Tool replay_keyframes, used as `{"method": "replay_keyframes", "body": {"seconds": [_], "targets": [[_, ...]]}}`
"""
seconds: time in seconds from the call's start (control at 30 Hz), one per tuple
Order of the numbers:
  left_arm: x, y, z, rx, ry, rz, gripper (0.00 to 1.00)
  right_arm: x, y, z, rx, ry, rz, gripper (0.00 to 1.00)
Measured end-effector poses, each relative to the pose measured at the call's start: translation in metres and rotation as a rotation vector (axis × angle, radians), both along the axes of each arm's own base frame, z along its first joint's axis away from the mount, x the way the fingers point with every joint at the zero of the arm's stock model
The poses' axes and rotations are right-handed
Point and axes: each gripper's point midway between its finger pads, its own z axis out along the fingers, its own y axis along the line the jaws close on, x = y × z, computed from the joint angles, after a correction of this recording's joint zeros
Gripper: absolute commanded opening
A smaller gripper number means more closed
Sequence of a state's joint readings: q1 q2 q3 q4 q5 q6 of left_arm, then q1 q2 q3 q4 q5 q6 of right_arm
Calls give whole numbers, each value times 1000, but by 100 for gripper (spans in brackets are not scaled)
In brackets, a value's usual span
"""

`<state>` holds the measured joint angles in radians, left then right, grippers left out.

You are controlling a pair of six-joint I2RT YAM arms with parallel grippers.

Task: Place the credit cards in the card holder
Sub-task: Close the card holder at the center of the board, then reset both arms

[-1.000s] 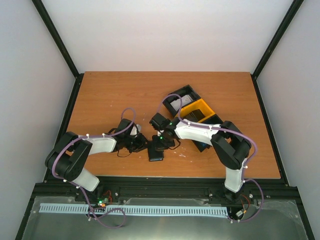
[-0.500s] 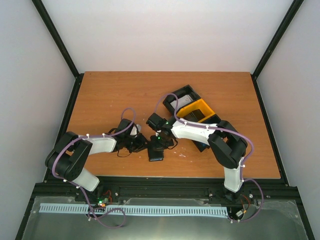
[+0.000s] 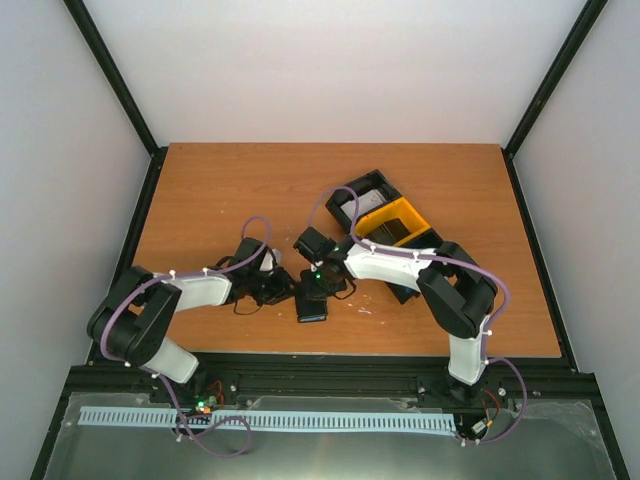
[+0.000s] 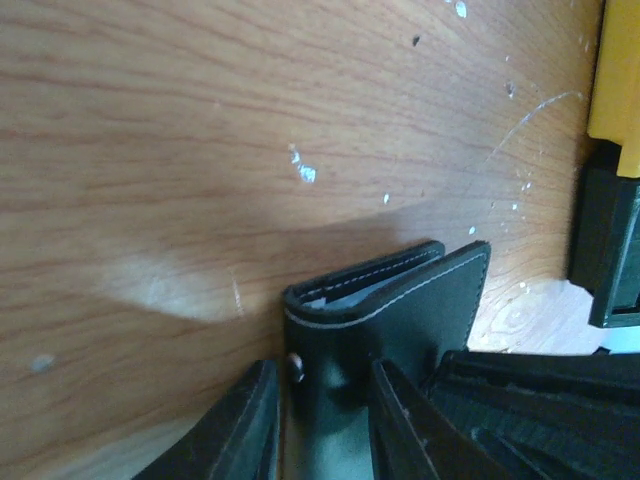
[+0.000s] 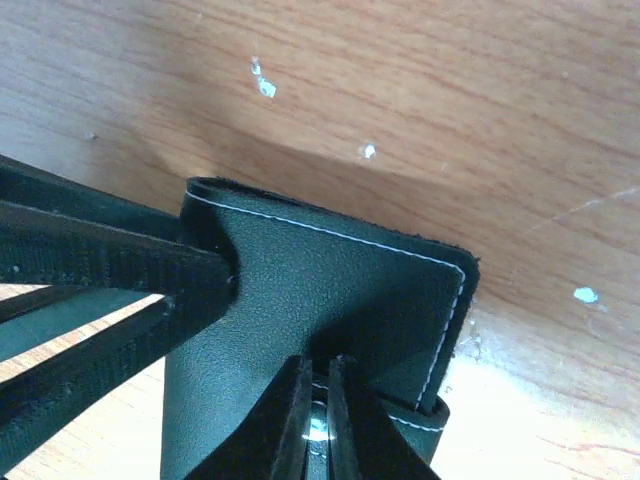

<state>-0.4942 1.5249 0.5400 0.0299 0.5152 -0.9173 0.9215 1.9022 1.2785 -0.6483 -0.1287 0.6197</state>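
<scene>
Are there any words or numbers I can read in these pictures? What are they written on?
No words, numbers or signs can be read anywhere.
On the card holder: none, just plain black with white stitching.
On the tray: no label shows; it is small in the top view.
On the table: none, just wood grain and white specks.

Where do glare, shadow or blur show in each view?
Left wrist: pale glare on the table left of the holder, with shadow on the wood just above the holder. Right wrist: shadow over the wood above the holder, washed-out wood at bottom right. Top: table evenly lit.
</scene>
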Motion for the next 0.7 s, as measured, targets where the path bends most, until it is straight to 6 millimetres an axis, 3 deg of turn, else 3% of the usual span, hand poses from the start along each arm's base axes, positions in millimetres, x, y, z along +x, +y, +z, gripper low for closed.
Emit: {"method": "replay_keyframes", "body": {"seconds": [0.1, 0.2, 0.27, 0.37, 0.43, 0.47, 0.5, 0.57, 0.7], "targets": [[-1, 6, 4, 34, -17, 4, 36, 4, -1, 4, 11, -31, -10, 24], [8, 11, 26, 63, -90, 17, 45, 7, -14, 18, 9, -72, -35, 30], [19, 12, 48, 72, -161, 27, 53, 16, -22, 44, 37, -132, -67, 34], [35, 15, 95, 71, -310, 50, 66, 32, -37, 102, 116, -272, -133, 41], [39, 20, 125, 72, -406, 69, 75, 36, -56, 141, 158, -377, -184, 46], [39, 25, 138, 75, -451, 82, 90, 37, -67, 157, 168, -423, -211, 49], [37, 29, 149, 80, -486, 89, 99, 35, -80, 170, 173, -468, -236, 53], [33, 43, 175, 92, -579, 124, 100, 29, -108, 191, 168, -550, -278, 63], [18, 76, 224, 114, -751, 235, 100, 10, -165, 212, 131, -675, -353, 79]]}}
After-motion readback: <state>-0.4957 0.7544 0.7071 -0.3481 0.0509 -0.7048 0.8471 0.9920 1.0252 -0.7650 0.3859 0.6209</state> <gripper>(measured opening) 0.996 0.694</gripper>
